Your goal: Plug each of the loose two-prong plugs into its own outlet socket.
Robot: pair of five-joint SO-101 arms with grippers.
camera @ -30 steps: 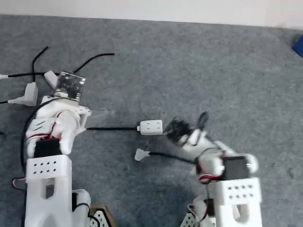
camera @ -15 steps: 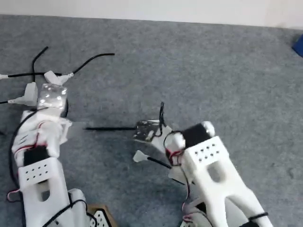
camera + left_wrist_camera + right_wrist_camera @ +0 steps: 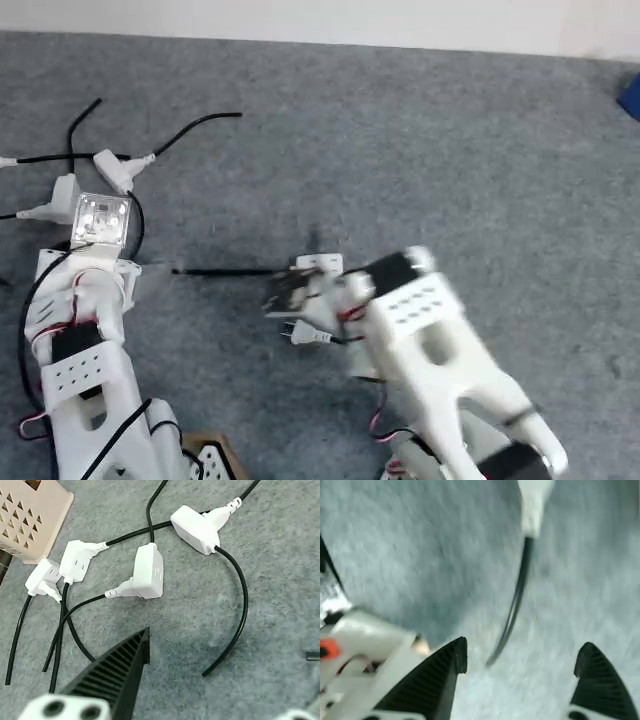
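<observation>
A white outlet socket with a black cord running left lies mid-table. A loose white two-prong plug lies just in front of it. My right gripper hangs between them, open; in its blurred wrist view the wide-apart fingers frame a black cord leading to a white plug. My left gripper is open above the carpet near a white socket, a plugged-in socket and two more white pieces. The high view shows this cluster at far left.
A beige slotted basket stands beside the left cluster. Black cords loop over the grey carpet at back left. A blue object sits at the right edge. The back and right of the carpet are open.
My right arm has swung left and stretched out over the middle socket and loose plug. My left arm has drawn back and turned left, away from the middle socket's cord.
</observation>
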